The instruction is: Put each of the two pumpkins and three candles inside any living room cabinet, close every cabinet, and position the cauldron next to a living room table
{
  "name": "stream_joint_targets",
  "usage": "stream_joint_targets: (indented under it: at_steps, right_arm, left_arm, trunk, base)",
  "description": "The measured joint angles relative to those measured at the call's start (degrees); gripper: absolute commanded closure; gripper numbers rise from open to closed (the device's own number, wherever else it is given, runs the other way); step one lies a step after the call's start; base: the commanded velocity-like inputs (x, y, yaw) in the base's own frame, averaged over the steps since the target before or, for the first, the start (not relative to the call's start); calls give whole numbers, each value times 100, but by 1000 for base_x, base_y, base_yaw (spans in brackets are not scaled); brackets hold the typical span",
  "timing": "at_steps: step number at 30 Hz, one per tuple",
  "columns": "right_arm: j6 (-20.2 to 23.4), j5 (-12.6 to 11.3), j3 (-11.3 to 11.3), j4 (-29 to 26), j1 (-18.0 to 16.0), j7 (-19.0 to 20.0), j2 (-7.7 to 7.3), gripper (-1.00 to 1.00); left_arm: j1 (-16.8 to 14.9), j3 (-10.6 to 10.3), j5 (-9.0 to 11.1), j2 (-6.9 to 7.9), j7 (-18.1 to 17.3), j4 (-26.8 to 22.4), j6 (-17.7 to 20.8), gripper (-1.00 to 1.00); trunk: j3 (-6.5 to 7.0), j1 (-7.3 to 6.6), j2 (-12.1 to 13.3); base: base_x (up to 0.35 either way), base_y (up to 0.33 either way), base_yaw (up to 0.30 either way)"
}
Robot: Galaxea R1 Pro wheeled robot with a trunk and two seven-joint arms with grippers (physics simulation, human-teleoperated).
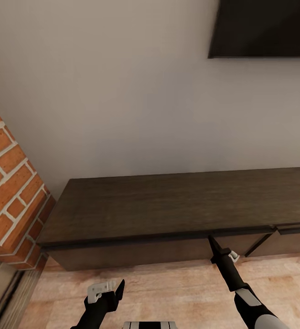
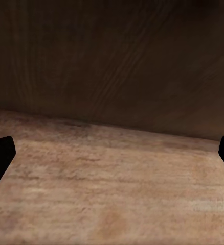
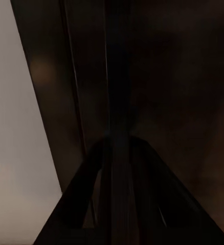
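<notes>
You are facing the pale wall (image 1: 122,91), with a dark screen (image 1: 264,27) cut off at the top corner and a brick pillar (image 1: 13,183) at your left. Below runs the cabinet (image 1: 177,205), long and low, its flat top bare. One front panel (image 1: 232,242) near your right arm looks flush with the rest, so I judge the cabinet is still closed and opening it is yet to be done. No pumpkins, candles, cauldron or table show here, so how many are already stowed cannot be told; the inside of the cabinet is hidden.

Your right gripper (image 1: 212,242) reaches up to the cabinet's front edge at that panel, its fingers drawn together to a narrow point; its wrist camera gives a dark blur of wood and edge, too murky to say whether anything is pinched. Your left gripper (image 1: 107,291) hangs low over the wooden floor (image 1: 168,283), fingers spread wide and holding nothing, facing the cabinet's front
</notes>
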Motion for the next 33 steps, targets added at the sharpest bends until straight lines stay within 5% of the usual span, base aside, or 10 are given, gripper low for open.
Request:
stream_joint_targets:
  at_steps: [33]
  right_arm:
    - [-2,-18,-53,-15,-4,-44,-19,100]
  left_arm:
    - [0,-4,-6,0,3,5,0,-100]
  trunk:
    - [1,1,0]
  base:
    - [-90,0,0]
